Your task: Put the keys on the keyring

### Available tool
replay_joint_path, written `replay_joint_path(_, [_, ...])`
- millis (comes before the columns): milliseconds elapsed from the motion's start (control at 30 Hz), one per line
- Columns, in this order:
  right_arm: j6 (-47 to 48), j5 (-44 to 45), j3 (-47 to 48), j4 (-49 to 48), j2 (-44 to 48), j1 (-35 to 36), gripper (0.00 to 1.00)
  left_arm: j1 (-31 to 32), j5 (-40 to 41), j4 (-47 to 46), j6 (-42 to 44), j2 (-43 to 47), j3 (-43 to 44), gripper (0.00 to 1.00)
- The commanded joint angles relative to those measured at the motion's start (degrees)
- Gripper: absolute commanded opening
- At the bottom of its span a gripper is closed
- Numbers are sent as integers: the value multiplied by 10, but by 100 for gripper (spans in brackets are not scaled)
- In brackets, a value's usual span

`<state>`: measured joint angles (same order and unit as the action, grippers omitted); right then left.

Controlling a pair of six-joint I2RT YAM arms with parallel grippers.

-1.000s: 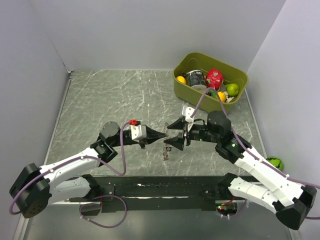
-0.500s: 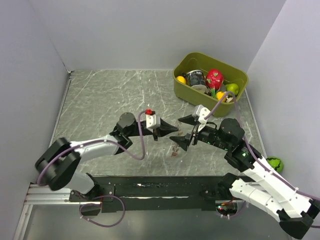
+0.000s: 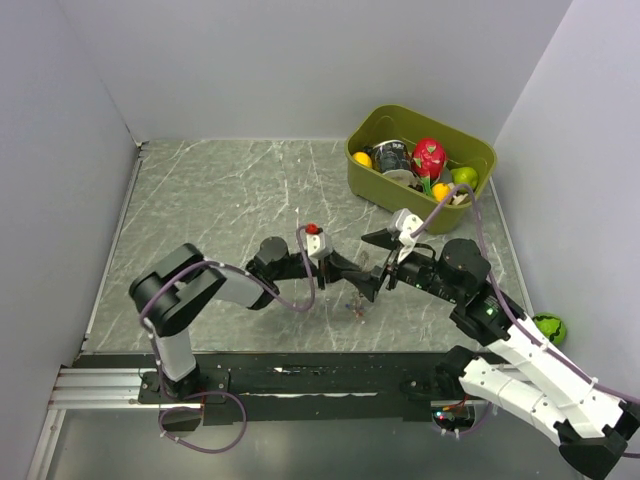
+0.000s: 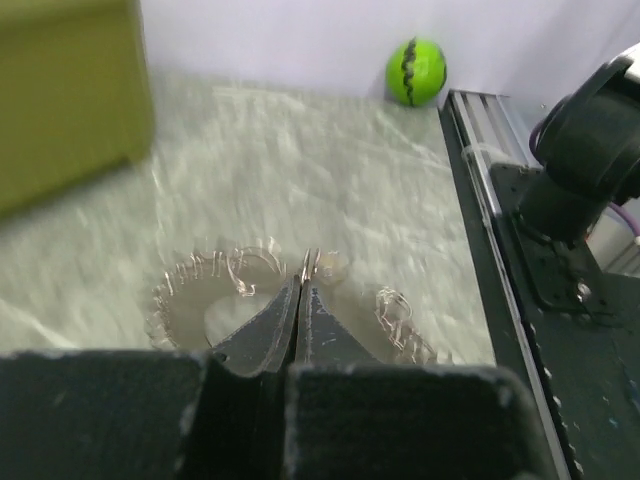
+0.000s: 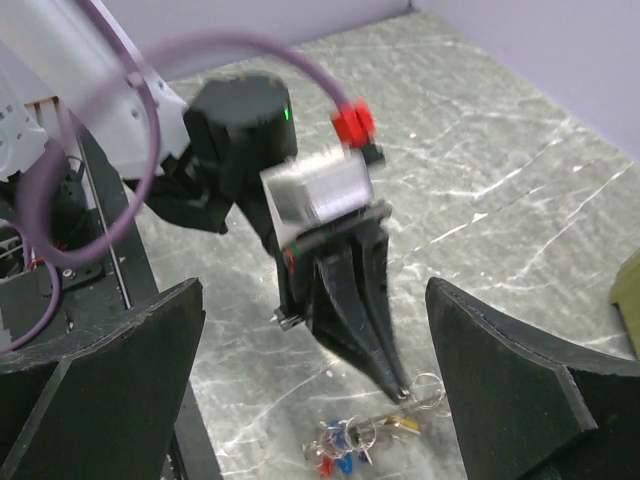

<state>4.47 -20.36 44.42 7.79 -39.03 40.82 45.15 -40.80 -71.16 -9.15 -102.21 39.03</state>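
Marble table (image 3: 220, 200) fills the top view, with an olive bin (image 3: 392, 196) holding fruit and a can at about 1 o'clock. From the 6 o'clock edge both arms reach in and meet slightly toward 4 o'clock of the table's centre. Approaching from 3 o'clock, the right gripper (image 3: 370, 262) has its jaws spread wide with nothing in them, and the wrist view shows one finger on each side of the other arm's tool. Coming from 9 o'clock, the left gripper (image 3: 352, 274) is clenched tight, its fingers (image 4: 285, 320) pressed together to a point. A green ball (image 3: 548, 326) lies beyond the table's edge at 4 o'clock. Just toward 6 o'clock of the closed tips, the keyring (image 5: 428, 386) hangs above the table with its thin loop touching them, though I cannot tell whether the loop is actually pinched. The keys (image 5: 350, 445) hang bunched from that loop above the marble, showing red, blue and yellow caps, while small grey ones (image 4: 200, 290) fan out around the tips in the left wrist view.
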Motion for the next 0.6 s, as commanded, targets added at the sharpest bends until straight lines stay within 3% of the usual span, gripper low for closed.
replay_joint_path(0, [-12,5,-14,-15,4,-4,99,-15,25,-250,-51,-33,-56,1])
replay_joint_path(200, [-13,7,-25,-17,12,-4,100,-34,51,-229,-25,3,-132,1])
replay_joint_path(367, [-16,1,-30,-27,1,-4,99,-40,79,-100,40,47,-146,1])
replay_joint_path(567, [-17,-5,-33,-36,-6,-4,100,-42,102,-37,77,76,-150,3])
